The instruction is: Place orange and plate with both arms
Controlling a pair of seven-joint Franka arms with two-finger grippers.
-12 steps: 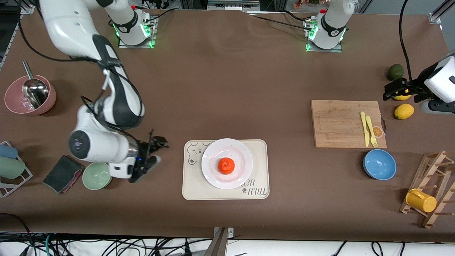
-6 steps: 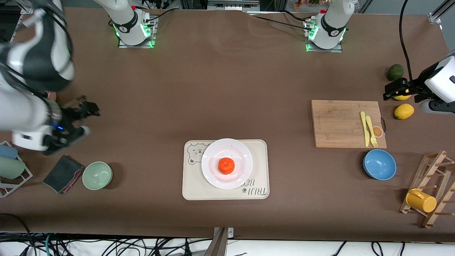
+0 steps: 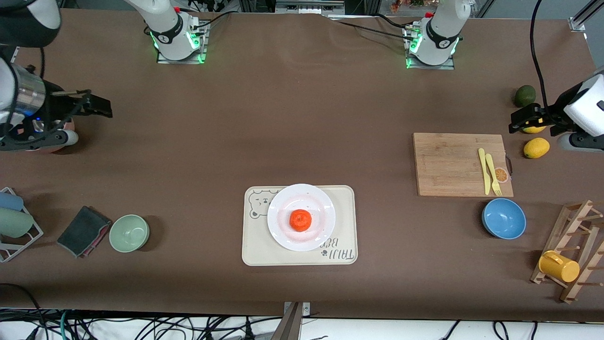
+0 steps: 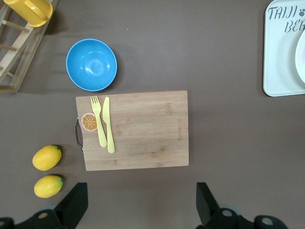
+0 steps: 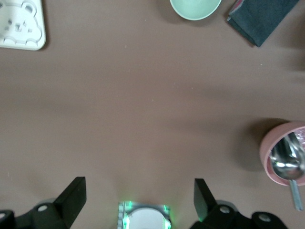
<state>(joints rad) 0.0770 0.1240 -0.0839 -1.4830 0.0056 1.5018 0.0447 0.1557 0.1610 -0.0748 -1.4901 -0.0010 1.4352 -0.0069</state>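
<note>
The orange [image 3: 300,220] lies in the middle of the white plate [image 3: 302,194]. The plate sits on the beige bear-print tray [image 3: 255,248], near the table's front edge. Both grippers are away from them. My right gripper [image 3: 88,112] is open and empty, over the table by the pink bowl at the right arm's end; its wrist view shows wide-apart jaws [image 5: 138,200] and a tray corner [image 5: 21,24]. My left gripper [image 3: 519,122] is open and empty over a lemon at the left arm's end. Its wrist view [image 4: 140,205] shows the plate's edge [image 4: 301,62].
A cutting board [image 3: 453,163] carries a yellow knife and fork [image 3: 490,172]. Near it are a blue bowl [image 3: 504,218], two lemons [image 3: 536,147], a dark green fruit [image 3: 524,95] and a rack with a yellow mug [image 3: 559,267]. A green bowl [image 3: 129,233] and dark cloth [image 3: 84,230] lie toward the right arm's end.
My right arm has swung away from beside the tray and green bowl to its end of the table, over the pink bowl. The left arm, orange and plate have not moved.
</note>
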